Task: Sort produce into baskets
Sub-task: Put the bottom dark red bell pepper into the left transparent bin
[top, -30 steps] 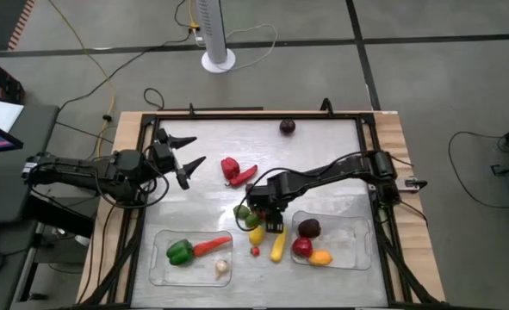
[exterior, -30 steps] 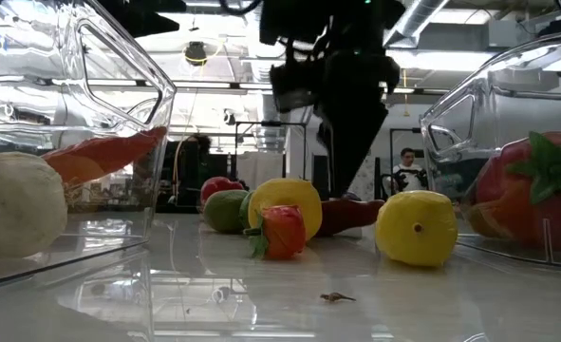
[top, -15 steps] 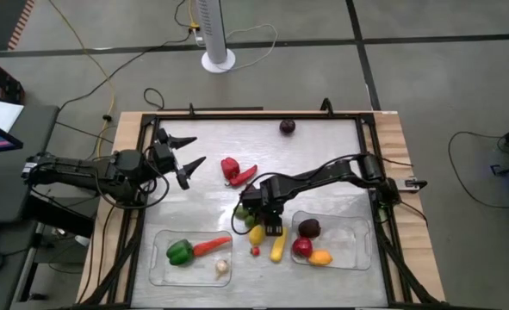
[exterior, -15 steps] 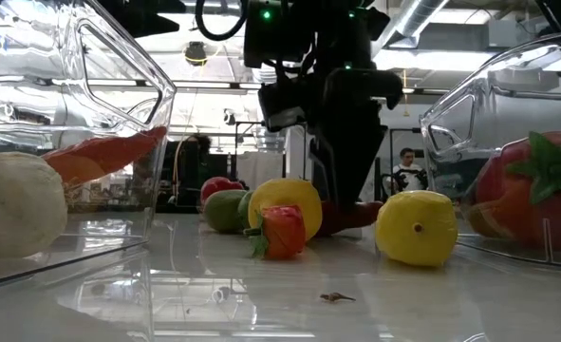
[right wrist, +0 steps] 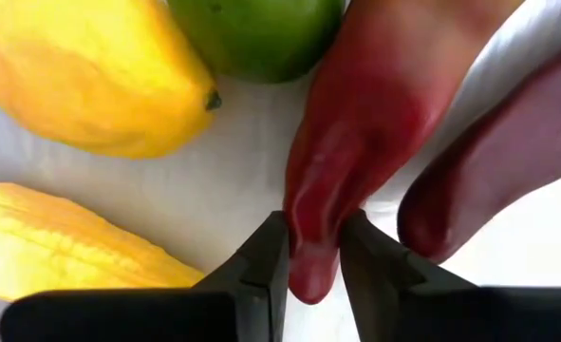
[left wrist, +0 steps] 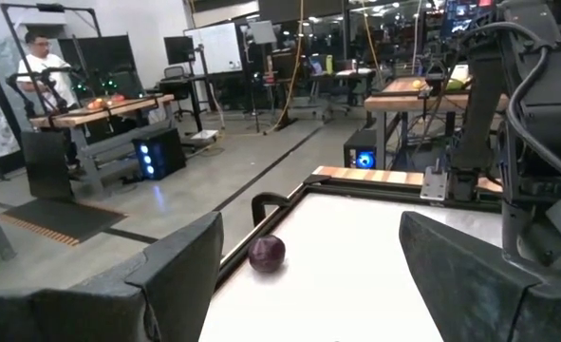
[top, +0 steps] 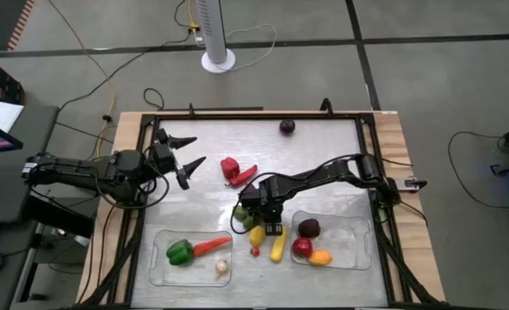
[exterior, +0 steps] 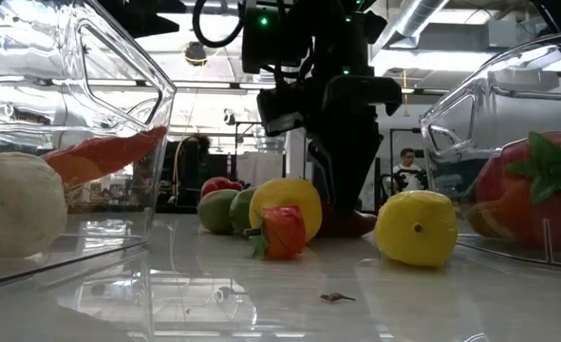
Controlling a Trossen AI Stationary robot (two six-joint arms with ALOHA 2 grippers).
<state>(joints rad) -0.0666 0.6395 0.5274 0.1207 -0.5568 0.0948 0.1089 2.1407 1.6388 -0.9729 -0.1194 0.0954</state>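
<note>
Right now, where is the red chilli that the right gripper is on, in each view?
High view: hidden under the right gripper, table centre.
Low view: red chilli, middle, at the gripper's foot.
Left wrist view: not in it.
Right wrist view: centre, between the fingers.
Shared landmark: the yellow fruit beside it.

Two baskets, two plums

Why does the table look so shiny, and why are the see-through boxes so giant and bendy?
High view: the table gives white glare from the lights above. Low view: the camera sits beside the baskets, so their curved clear walls loom large and warp the room behind them.
</note>
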